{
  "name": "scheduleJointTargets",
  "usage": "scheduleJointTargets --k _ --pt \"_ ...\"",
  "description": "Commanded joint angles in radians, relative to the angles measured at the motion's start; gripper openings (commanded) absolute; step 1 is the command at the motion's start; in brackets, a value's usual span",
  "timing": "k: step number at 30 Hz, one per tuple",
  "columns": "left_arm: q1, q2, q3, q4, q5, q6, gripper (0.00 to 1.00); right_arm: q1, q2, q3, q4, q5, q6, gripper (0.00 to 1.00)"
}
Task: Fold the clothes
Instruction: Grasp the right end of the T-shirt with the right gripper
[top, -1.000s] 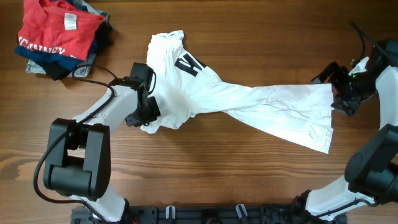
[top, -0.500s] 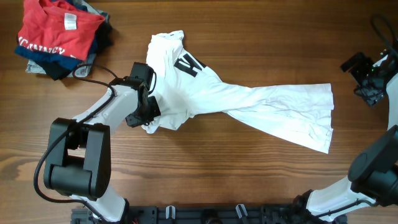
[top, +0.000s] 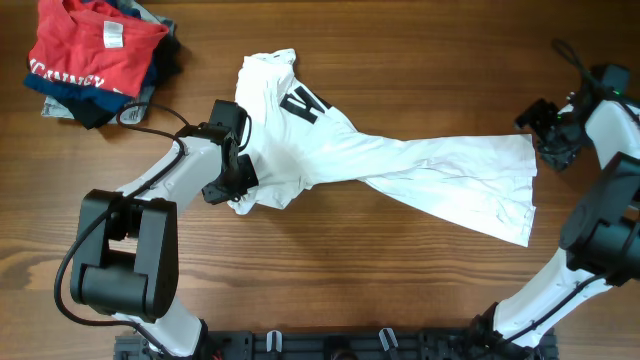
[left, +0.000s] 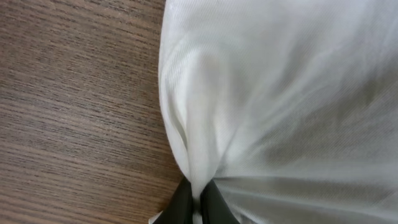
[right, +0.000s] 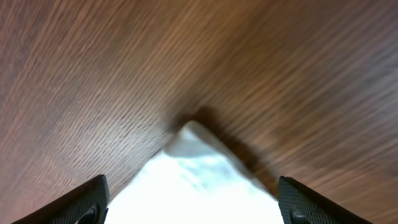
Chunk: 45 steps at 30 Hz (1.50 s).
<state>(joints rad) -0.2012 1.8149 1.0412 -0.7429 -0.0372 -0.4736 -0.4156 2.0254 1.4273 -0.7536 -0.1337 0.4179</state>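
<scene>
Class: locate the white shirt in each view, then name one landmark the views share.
Overhead: white shirt stretched across the middle.
Left wrist: shirt fills the right side, a fold pinched by the left gripper.
Right wrist: one corner at bottom centre, inside the open right gripper.
Shared landmark: the wooden table.

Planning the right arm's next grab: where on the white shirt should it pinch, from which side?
Probably the far right corner of the white shirt, from the right: it lies flat, juts outward, and the open right pincer faces it.
</scene>
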Motion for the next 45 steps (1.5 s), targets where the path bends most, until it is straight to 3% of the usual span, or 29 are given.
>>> scheduleJointTargets --k 1,15,16,18,19,24,28,32,45 --pt "0.003 0.033 -0.009 0.011 -0.035 -0.006 0.04 0.064 0.016 -0.001 -0.002 0.137 0.013 0.90" --pt "0.003 0.033 -0.009 0.011 -0.035 -0.006 0.04 0.069 0.083 -0.001 0.003 0.150 0.001 0.89" --pt "0.003 0.033 -0.009 0.011 -0.035 -0.006 0.04 0.069 0.083 -0.001 0.004 0.150 0.001 0.85" --pt "0.003 0.033 -0.009 0.011 -0.035 -0.006 0.04 0.069 0.082 0.000 0.004 0.150 0.004 0.64" --pt "0.003 0.033 -0.009 0.011 -0.035 -0.006 0.04 0.069 0.082 0.002 0.002 0.150 0.005 0.59" --pt "0.003 0.033 -0.009 0.018 -0.036 -0.006 0.04 0.068 0.082 0.027 -0.027 0.169 0.038 0.48" --pt "0.003 0.033 -0.009 0.018 -0.035 -0.006 0.04 0.068 0.072 0.096 -0.077 0.179 0.051 0.49" --pt "0.003 0.033 -0.009 0.019 -0.036 -0.006 0.04 0.068 0.072 0.100 -0.070 0.179 0.041 0.62" --pt "0.003 0.033 -0.009 0.018 -0.035 -0.006 0.04 0.068 0.081 0.057 -0.025 0.179 0.041 0.58"
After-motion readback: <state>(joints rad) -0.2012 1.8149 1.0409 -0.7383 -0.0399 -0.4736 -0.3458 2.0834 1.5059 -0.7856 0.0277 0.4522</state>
